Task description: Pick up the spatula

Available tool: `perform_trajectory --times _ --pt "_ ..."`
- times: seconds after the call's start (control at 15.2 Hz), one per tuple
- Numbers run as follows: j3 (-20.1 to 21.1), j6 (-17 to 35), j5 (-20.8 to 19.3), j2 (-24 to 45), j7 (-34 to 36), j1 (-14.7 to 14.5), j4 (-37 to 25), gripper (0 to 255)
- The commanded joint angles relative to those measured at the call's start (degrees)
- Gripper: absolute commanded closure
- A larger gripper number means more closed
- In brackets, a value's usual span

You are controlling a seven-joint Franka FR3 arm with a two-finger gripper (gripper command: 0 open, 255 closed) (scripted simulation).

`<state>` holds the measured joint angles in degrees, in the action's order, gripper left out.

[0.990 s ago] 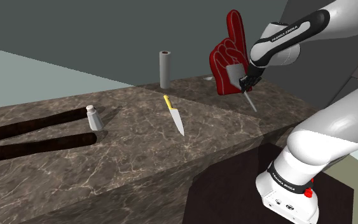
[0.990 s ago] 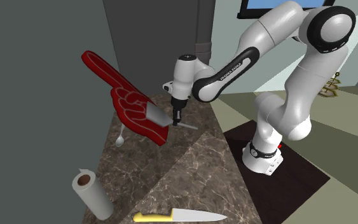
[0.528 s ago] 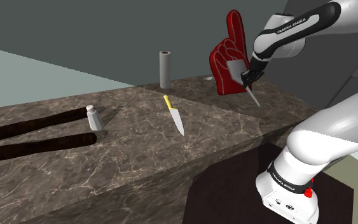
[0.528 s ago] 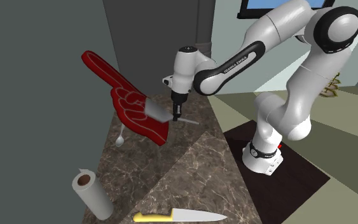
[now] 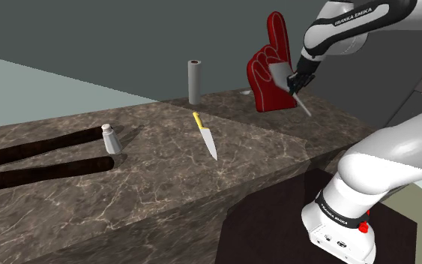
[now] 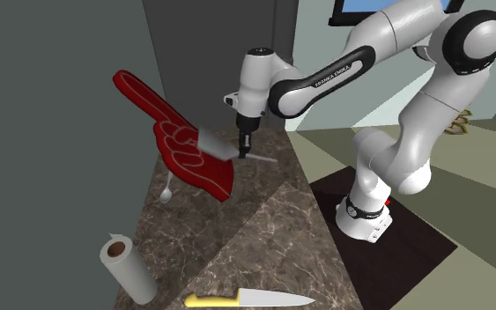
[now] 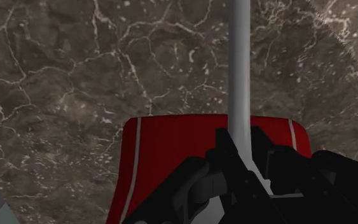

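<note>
Plenty is tucked away here. In the wrist view the spatula's point(image 7: 240, 63) blade is lost behind the black gripper point(image 7: 241, 151), and its grey handle runs off the picture's edge. The red foam hand point(image 7: 171, 149) below is half covered by the gripper body. In the shoulder view the arm's upper links are cut by the top edge. Two long dark shapes point(image 5: 37, 154) on the shoulder view's left run out of frame, and I can't tell what they are. A small pale spoon point(image 6: 166, 189) at the foam hand's foot is hard to make out.

Now the grab: the fingers point(image 7: 225, 149) are closed narrowly on the spatula's handle, one either side, clasping it. In the shoulder view the gripper point(image 5: 299, 81) has the spatula point(image 5: 280, 73) part-way along. The flat blade sits up on the shoulder view's left, in front of the foam hand point(image 5: 269, 52), and the handle slants down to the right. In the second exterior view the gripper point(image 6: 244, 145) points straight down. The spatula point(image 6: 215, 143) hangs off the dark marbled counter point(image 6: 263, 238), just in front of the foam hand point(image 6: 180, 145).

The spatula is plain grey all over, with a squarish blade and a thin straight handle.

Further along the counter lie a yellow-handled knife point(image 5: 205, 135), a paper towel roll point(image 5: 195, 81) and a small shaker point(image 5: 111, 139), all well apart from the gripper.
</note>
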<state>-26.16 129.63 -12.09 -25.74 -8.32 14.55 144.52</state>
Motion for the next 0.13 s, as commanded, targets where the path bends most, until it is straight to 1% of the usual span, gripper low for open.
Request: perform_trajectory --times 0.0,0.07 --pt "0.3 -1.1 0.0 -0.6 0.2 0.1 -0.5 255" --pt "0.3 -1.1 0.0 -0.6 0.2 0.1 -0.5 255"
